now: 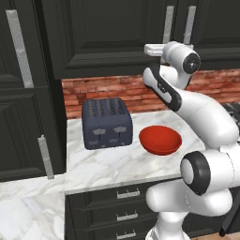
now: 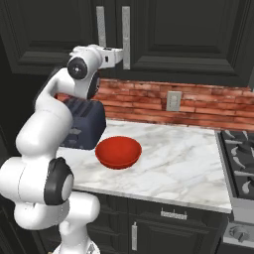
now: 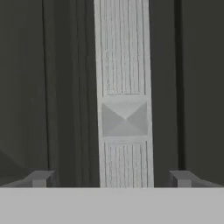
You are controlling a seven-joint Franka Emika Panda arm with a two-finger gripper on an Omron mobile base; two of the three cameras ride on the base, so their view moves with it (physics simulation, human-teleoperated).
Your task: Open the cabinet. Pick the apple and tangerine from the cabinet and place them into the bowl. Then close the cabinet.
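You had the gripper (image 3: 112,178) spread wide, straddling the cabinet (image 1: 112,37) handle (image 3: 124,87), ready to close and pull the door.

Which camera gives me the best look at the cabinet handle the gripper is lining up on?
Hand view: the handle runs straight up between the open gripper tips, close and sharp. The right base view shows that handle small beside the hand; in the left base view the hand covers its lower end.

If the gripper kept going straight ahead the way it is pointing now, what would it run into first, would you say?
Most likely the silver bar handle of the cabinet: it sits centred between the open gripper's fingers. How far off it is remains unclear.
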